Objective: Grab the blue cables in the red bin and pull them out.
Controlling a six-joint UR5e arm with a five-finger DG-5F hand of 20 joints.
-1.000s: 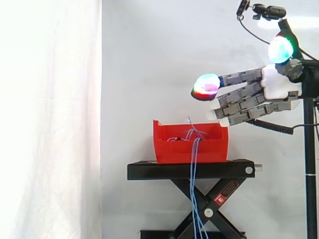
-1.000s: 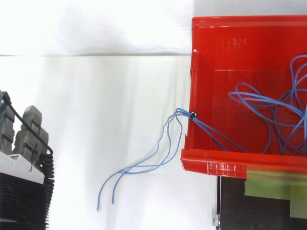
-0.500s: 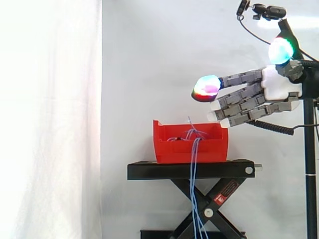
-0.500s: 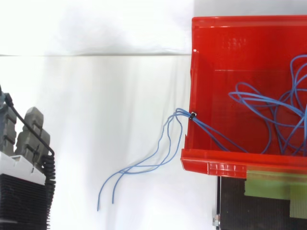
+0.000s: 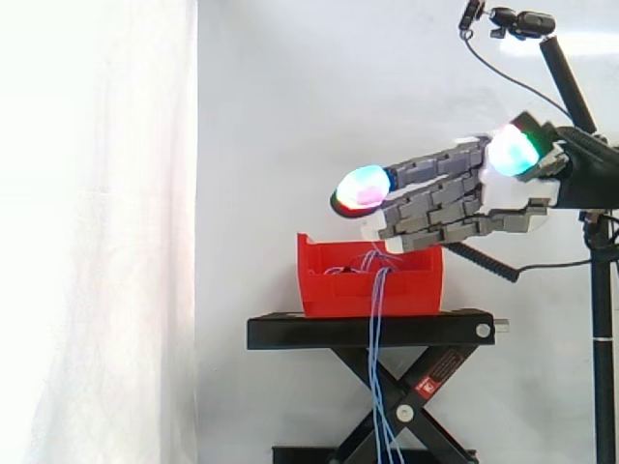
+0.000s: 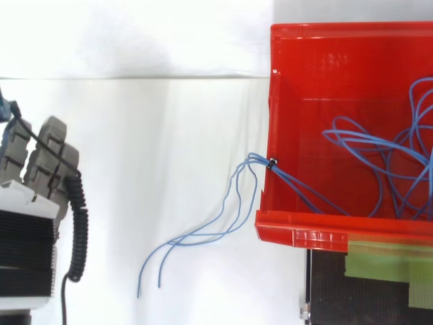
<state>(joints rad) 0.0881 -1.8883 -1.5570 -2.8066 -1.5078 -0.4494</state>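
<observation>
The red bin (image 5: 368, 285) stands on a black scissor stand (image 5: 372, 331). Thin blue cables (image 6: 379, 166) lie looped inside the red bin (image 6: 298, 223). A bundle of them crosses the bin's wall and hangs down in front of the stand (image 5: 377, 387); from above those ends trail away from the bin (image 6: 203, 237). My hand (image 5: 455, 198) hovers just above the bin's right side, its fingers stretched out straight toward the left and tilted slightly down, holding nothing. In the top view the hand (image 6: 37, 169) sits at the left edge.
A white curtain (image 5: 97, 232) hangs on the left behind the stand. A dark tripod pole with a small camera (image 5: 522, 21) rises at the right edge. Green tape (image 6: 379, 261) sits on the stand below the bin.
My hand has moved left and down, from beside the bin's right to just over its rim. Bin and cables have stayed where they were.
</observation>
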